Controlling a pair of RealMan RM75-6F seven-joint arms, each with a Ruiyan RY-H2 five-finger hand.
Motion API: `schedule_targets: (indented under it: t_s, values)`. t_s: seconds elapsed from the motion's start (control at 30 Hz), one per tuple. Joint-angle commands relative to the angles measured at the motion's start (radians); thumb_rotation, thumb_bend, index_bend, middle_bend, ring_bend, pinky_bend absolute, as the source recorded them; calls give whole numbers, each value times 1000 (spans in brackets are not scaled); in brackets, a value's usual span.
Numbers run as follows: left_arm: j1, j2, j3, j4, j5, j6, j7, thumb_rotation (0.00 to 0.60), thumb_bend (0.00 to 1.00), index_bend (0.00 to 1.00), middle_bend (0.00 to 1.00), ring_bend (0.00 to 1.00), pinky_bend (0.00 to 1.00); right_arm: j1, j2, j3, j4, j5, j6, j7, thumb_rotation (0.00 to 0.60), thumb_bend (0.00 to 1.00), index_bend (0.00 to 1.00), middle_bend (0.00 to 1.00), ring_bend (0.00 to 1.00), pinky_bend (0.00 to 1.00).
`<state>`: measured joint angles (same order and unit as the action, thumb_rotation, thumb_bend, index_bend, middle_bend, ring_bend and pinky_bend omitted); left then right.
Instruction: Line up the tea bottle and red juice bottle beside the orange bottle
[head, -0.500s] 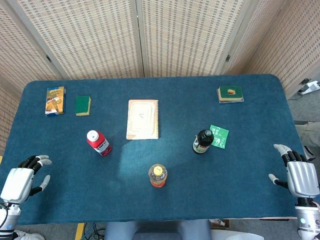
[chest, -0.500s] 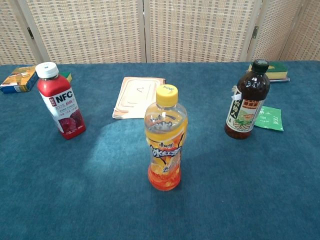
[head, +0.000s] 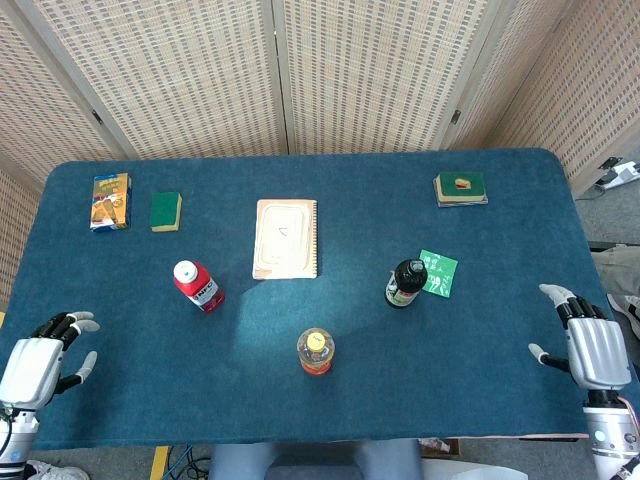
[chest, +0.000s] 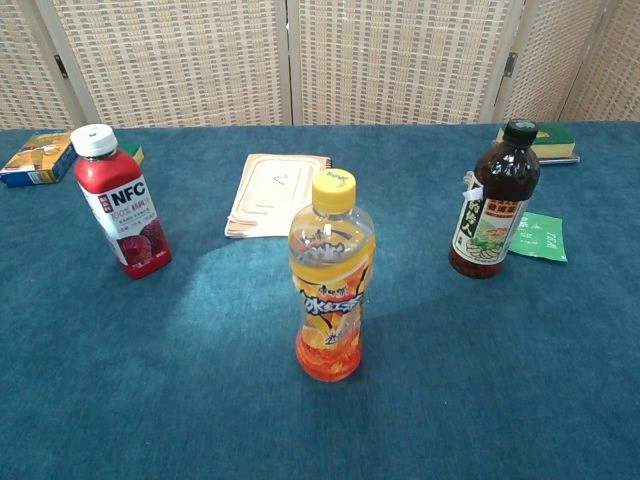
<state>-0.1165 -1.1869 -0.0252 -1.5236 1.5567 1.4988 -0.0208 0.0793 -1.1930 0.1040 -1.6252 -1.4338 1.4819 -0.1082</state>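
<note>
The orange bottle (head: 315, 351) (chest: 331, 279) with a yellow cap stands upright near the table's front middle. The red juice bottle (head: 197, 285) (chest: 120, 203) with a white cap stands upright to its left and further back. The dark tea bottle (head: 405, 283) (chest: 495, 201) with a black cap stands upright to its right, also further back. My left hand (head: 40, 357) hovers at the front left corner, fingers apart, holding nothing. My right hand (head: 585, 342) is at the front right edge, also open and empty. Neither hand shows in the chest view.
A spiral notebook (head: 286, 238) lies behind the bottles at centre. A green packet (head: 438, 272) lies beside the tea bottle. At the back left are a snack box (head: 110, 200) and a green sponge (head: 166, 211); at the back right, a stack of green books (head: 460, 188).
The right hand has shifted slightly left; the left one has not moved. The bottles have not moved.
</note>
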Motion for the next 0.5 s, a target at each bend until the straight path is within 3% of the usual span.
schedule_targets:
  t_s: [0.03,0.3,0.5]
  values:
    - [1,4,2,-4,1,-1,0,600,345,369,282,214,374,26,-26,28,13,20,-24,37,600,0,199,231,240,385]
    - [2,11,-2,-14,0,6,-11,600,345,371,304,220,381,133,-92,116,36,109,-155,147,600,0,199,227,218,378]
    - [6,21,-5,-21,1,16,-35,600,345,374,341,246,403,205,-156,150,83,156,-247,209,600,0,199,227,218,375]
